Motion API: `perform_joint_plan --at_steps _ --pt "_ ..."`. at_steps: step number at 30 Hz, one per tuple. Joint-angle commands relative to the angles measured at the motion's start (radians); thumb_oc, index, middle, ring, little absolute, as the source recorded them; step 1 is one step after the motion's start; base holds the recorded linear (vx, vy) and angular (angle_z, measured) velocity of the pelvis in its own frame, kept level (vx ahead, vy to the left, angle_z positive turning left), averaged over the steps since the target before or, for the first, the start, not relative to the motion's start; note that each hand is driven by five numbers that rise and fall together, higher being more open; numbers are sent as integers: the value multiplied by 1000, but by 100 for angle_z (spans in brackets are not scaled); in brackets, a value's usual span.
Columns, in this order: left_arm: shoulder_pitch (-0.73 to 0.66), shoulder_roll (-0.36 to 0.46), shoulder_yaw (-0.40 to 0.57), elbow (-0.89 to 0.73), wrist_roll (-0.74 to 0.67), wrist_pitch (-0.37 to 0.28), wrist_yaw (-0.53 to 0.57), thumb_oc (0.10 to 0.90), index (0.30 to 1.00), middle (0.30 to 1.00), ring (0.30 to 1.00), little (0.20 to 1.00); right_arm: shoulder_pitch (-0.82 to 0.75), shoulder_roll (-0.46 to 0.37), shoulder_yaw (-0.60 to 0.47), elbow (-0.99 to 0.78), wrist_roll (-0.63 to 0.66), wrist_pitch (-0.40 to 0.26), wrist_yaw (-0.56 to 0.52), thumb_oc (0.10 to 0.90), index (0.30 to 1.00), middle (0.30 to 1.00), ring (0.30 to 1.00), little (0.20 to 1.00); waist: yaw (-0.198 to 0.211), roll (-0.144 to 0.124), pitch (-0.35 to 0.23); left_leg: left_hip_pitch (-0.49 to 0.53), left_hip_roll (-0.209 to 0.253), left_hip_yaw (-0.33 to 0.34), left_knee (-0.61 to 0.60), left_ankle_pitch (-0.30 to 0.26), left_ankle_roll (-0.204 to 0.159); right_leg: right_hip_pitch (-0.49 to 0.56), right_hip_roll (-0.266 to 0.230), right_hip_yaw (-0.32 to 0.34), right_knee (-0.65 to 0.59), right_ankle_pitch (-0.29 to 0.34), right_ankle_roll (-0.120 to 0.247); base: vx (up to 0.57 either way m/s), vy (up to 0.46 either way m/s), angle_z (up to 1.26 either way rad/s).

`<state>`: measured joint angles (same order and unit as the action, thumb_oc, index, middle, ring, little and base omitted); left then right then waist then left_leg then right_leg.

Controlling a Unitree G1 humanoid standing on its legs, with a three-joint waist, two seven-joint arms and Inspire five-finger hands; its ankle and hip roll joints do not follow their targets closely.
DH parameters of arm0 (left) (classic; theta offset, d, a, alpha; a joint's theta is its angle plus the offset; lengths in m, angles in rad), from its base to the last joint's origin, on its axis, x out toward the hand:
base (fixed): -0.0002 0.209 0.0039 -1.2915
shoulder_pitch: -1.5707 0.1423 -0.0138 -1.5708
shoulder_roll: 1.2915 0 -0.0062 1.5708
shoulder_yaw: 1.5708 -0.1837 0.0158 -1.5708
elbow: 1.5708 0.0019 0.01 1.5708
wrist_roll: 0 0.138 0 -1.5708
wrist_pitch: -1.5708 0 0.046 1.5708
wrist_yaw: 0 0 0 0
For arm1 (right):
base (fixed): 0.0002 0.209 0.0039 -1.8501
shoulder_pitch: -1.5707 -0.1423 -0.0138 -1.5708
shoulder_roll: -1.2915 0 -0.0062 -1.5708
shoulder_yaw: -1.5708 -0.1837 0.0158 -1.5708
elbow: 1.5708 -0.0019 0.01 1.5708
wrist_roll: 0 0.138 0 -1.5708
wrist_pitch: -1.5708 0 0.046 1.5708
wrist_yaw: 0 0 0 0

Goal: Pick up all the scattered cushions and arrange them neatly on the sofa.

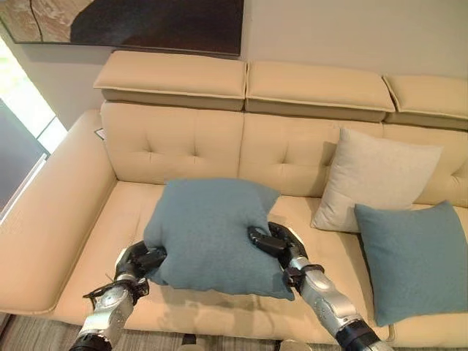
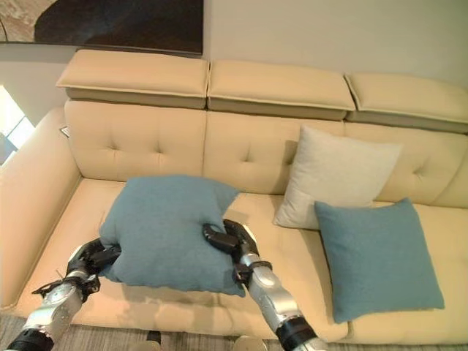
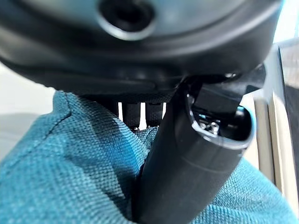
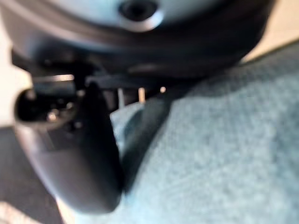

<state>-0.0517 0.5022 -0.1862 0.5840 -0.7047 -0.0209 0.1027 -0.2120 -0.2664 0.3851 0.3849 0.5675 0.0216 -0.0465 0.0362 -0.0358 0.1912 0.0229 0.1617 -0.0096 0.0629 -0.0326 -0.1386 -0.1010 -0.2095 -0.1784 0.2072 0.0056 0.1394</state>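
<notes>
Both hands — left hand at 9 o'clock, right hand at 3 — clamp the blue cushion by opposite edges, likely to steady its floppy bulk over the sofa seat.

We see a cream tufted sofa filling most of the frame, with three raised headrests along the top. Behind it a pale wall carries a dark framed painting upper left. Daylight enters from a window at far left.
</notes>
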Motion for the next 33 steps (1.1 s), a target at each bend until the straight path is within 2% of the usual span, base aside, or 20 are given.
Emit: perform_joint_plan --at_steps 1,3,6,8,11,12,15,16,17,19,21,22,24,26,27,28,29,30,32,33 --pt "-157 -153 -77 -232 24 -106 -77 400 300 300 300 300 -80 38 98 -123 22 -68 89 400 300 300 300 300 -57 11 -73 15 -124 42 21 -80 104 8 188 62 -31 -97 -59 89 45 7" --pt "-149 -163 -66 -221 29 -105 -73 400 300 300 300 300 -72 38 115 -122 40 -69 84 400 300 300 300 300 -58 -2 -71 -1 -143 38 87 -90 93 40 210 106 -58 -98 -85 76 7 3" --pt "-140 -182 -56 -226 27 -109 -66 400 300 300 300 300 -76 26 138 -129 33 -65 93 400 300 300 300 300 -41 -12 -29 -118 -141 40 371 -24 39 59 199 127 -47 -104 -116 -13 -3 -1" --pt "-139 -198 -57 -204 26 -113 -56 400 300 300 300 300 -79 21 144 -117 31 -61 82 400 300 300 300 300 -34 -12 -11 -180 -142 24 484 -6 38 56 192 133 -27 -116 -131 -29 58 -15" --pt "-134 -209 -59 -194 23 -110 -52 400 300 300 300 300 -84 15 145 -107 31 -58 80 400 300 300 300 300 -37 -9 -16 -179 -99 33 448 -35 54 59 182 137 -16 -133 -121 57 116 -18" --pt "-125 -202 -56 -193 24 -111 -49 400 300 300 300 300 -89 6 143 -110 27 -55 79 400 300 300 300 300 -37 -11 -36 -149 -41 37 340 -60 69 57 165 142 -9 -142 -105 161 289 -19" --pt "-115 -197 -53 -188 17 -112 -41 400 300 300 300 300 -80 -5 134 -110 21 -53 82 400 300 300 300 300 -31 -2 -50 -128 36 -29 156 -5 46 62 145 159 0 -158 -82 142 284 -3" --pt "-115 -197 -53 -188 17 -112 -41 400 300 300 300 300 -79 -6 134 -110 21 -53 82 400 300 300 300 300 -30 -3 -47 -123 36 -29 152 -4 45 65 145 159 1 -160 -82 118 355 -12" --pt "-114 -195 -51 -167 11 -117 -34 400 300 300 300 300 -70 -15 129 -114 20 -51 80 400 300 300 300 300 -27 -2 -45 -137 91 -78 122 49 20 67 122 177 13 -168 -63 113 378 -19" --pt "-100 -191 -46 -167 11 -123 -32 400 300 300 300 300 -56 -17 123 -115 17 -52 84 400 300 300 300 300 -19 1 -52 -125 106 -159 94 62 3 70 104 204 11 -168 -43 132 411 -21" --pt "-100 -191 -46 -167 11 -123 -32 400 300 300 300 300 -56 -17 123 -115 17 -52 84 400 300 300 300 300 -19 1 -51 -122 106 -159 93 62 3 73 104 204 11 -169 -43 107 296 -25" --pt "-86 -206 -72 -163 24 -111 -41 400 300 300 300 300 -15 -18 104 -123 6 -34 92 400 300 300 300 300 -30 5 -80 -95 77 -179 72 8 -21 100 47 212 -23 -143 0 189 601 -17" --pt "-69 -214 -81 -174 27 -100 -35 400 300 300 300 300 3 -11 99 -138 -3 -22 92 400 300 300 300 300 -31 0 -83 -86 32 -167 83 -35 -11 92 1 231 -32 -99 27 121 583 10" --pt "-76 -212 -90 -168 29 -96 -32 400 300 300 300 300 0 15 104 -139 -6 -20 90 400 300 300 300 300 -26 -8 -68 -79 1 -105 92 -59 8 53 -43 247 -32 -15 57 -36 345 2" --pt "-76 -212 -90 -168 29 -96 -32 400 300 300 300 300 0 15 104 -139 -6 -20 90 400 300 300 300 300 -25 -8 -68 -79 1 -105 92 -59 8 53 -43 248 -32 -15 57 -85 285 -39" --pt "-82 -205 -90 -168 30 -96 -25 400 300 300 300 300 -3 29 109 -139 -7 -21 87 400 300 300 300 300 -17 -3 -57 -77 -3 -67 97 -67 18 25 -65 217 -21 11 54 -115 367 -48" --pt "-83 -201 -84 -179 27 -95 -16 400 300 300 300 300 -3 49 119 -150 0 -25 86 400 300 300 300 300 -15 16 -43 -73 -10 -17 100 -69 36 -9 -86 138 32 10 40 -131 512 -69" --pt "-83 -200 -85 -182 31 -94 -16 400 300 300 300 300 -2 55 120 -151 -5 -23 84 400 300 300 300 300 -17 23 -42 -71 -21 -3 97 -69 48 -6 -83 109 60 -2 31 -96 481 -52" --pt "-89 -202 -92 -186 37 -93 -8 400 300 300 300 300 0 54 127 -156 3 -29 78 400 300 300 300 300 -24 29 -34 -63 -59 11 95 -71 75 -5 -27 108 115 -36 11 -38 334 -45" --pt "-89 -202 -92 -186 37 -93 -8 400 300 300 300 300 -1 54 127 -156 3 -28 78 400 300 300 300 300 -24 29 -37 -66 -59 10 94 -68 75 -8 -27 108 113 -33 11 -30 327 -70"
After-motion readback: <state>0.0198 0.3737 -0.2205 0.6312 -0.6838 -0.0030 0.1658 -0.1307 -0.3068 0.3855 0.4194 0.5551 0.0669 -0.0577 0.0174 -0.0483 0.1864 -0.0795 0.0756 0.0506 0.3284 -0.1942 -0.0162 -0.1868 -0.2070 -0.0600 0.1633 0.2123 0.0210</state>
